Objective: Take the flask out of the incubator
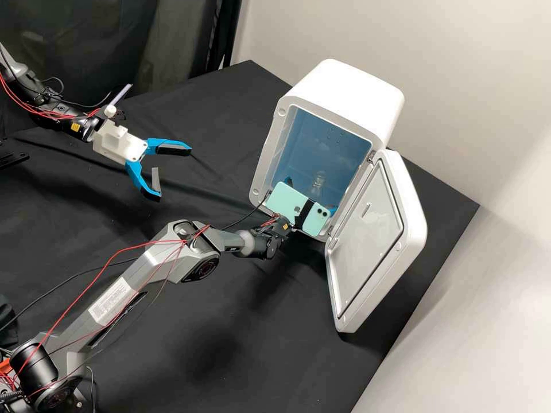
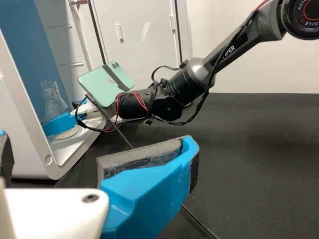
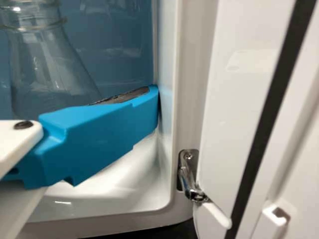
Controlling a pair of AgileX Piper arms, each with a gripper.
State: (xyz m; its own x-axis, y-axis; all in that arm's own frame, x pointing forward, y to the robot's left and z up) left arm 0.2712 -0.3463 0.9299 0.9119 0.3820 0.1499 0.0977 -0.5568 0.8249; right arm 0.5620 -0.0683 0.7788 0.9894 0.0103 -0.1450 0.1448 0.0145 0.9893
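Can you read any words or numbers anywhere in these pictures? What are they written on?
A white sticker on the right arm: print too small to read.
Pale lettering on that arm's forearm: only partly in sight, not readable whole.
Lettering on its joint ring: cut off at the picture's edge.
A yellow sticker on the left arm: too small to read.
The incubator and flask: no writing seen.
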